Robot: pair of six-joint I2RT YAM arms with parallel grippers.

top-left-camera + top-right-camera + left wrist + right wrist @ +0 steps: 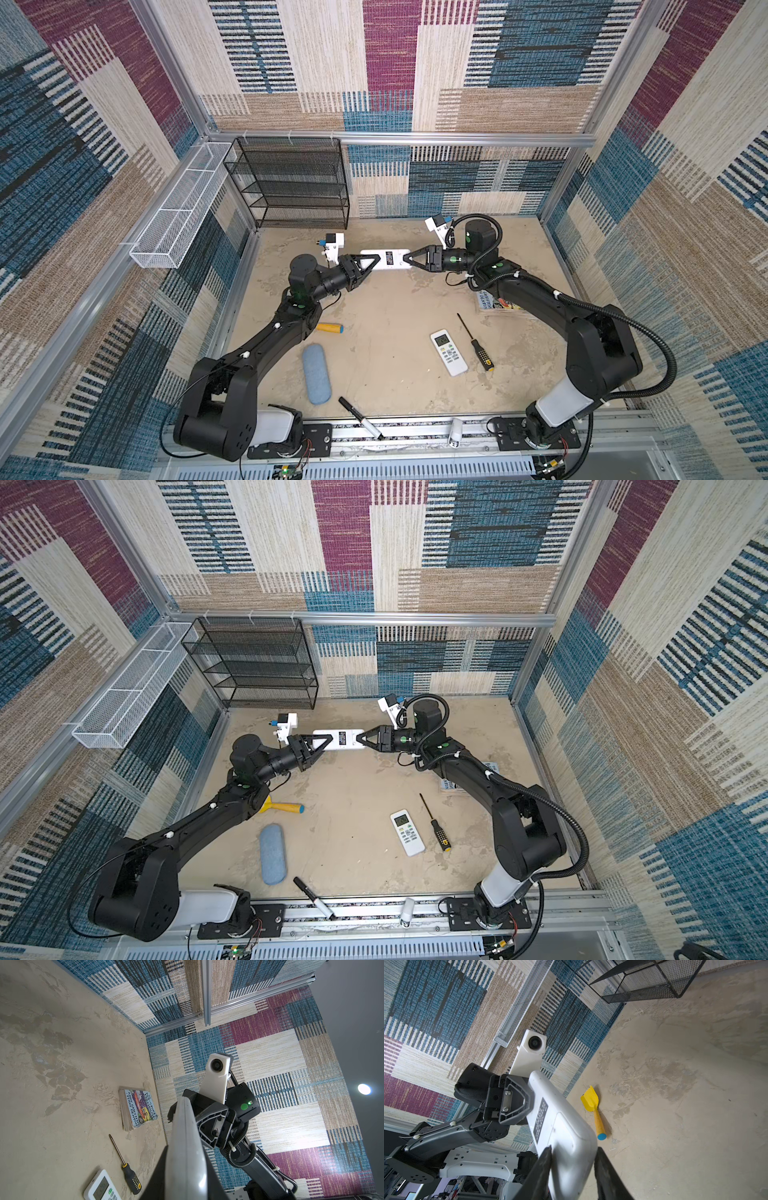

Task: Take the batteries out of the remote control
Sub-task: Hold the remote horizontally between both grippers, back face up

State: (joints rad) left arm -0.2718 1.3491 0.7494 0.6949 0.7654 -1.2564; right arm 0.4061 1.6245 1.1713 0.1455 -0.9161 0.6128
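A white remote control (388,259) (340,739) hangs level above the back of the table, its back with a black label facing up. My left gripper (375,263) (185,1178) is shut on its left end; in the left wrist view the remote (187,1147) runs edge-on between the fingers. My right gripper (405,258) (572,1159) is still part open around the right end, with one finger (544,1163) by the back and the other by the opposite face. The cover on the remote's back (560,1126) looks closed. The batteries are hidden.
On the table lie a second remote (449,352) face up, a black-and-yellow screwdriver (476,343), a book (498,303), a yellow scoop with a blue-ended handle (330,328), a blue case (316,373) and a marker (359,417). A black mesh shelf (291,183) stands at the back left.
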